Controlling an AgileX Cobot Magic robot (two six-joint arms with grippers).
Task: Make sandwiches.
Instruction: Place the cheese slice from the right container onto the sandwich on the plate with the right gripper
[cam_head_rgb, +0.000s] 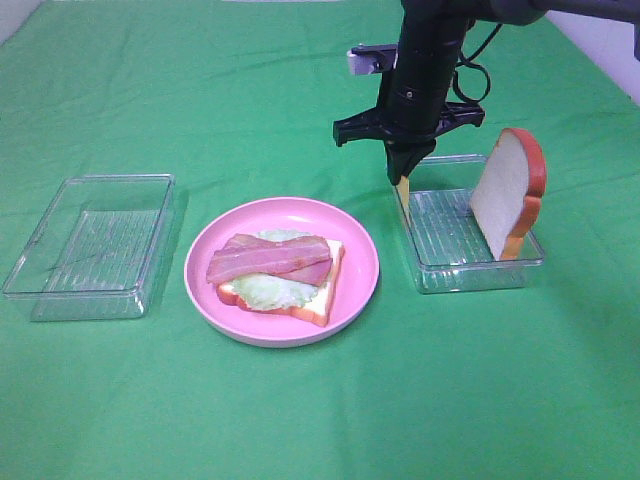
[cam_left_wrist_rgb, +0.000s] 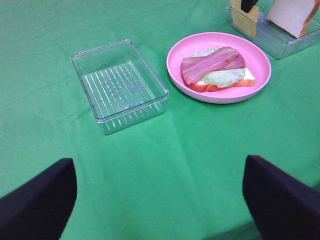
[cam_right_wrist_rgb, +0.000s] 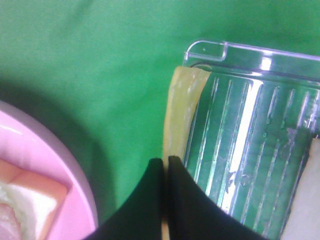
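Note:
The partly stacked sandwich (cam_head_rgb: 285, 272) lies on the round pink plate (cam_head_rgb: 360, 290): a white bread slice, pale green lettuce (cam_head_rgb: 262, 291) and reddish bacon strips (cam_head_rgb: 268, 257) on top. My right gripper (cam_head_rgb: 401, 180) hangs over the left wall of the right tray (cam_head_rgb: 470, 270), shut on the top edge of a thin yellow cheese slice (cam_head_rgb: 404, 203) that hangs upright against that wall. The right wrist view shows the fingertips (cam_right_wrist_rgb: 156, 170) pinched on the cheese (cam_right_wrist_rgb: 179, 110). A second bread slice (cam_head_rgb: 508, 192) leans upright in that tray. My left gripper (cam_left_wrist_rgb: 157, 167) is open and holds nothing, well short of the plate (cam_left_wrist_rgb: 260, 75).
An empty clear tray (cam_head_rgb: 90, 245) sits left of the plate, also seen as the empty tray (cam_left_wrist_rgb: 150, 102) in the left wrist view. Green cloth (cam_head_rgb: 320, 420) covers the table all around. The right arm's black body stands above the right tray's back left corner.

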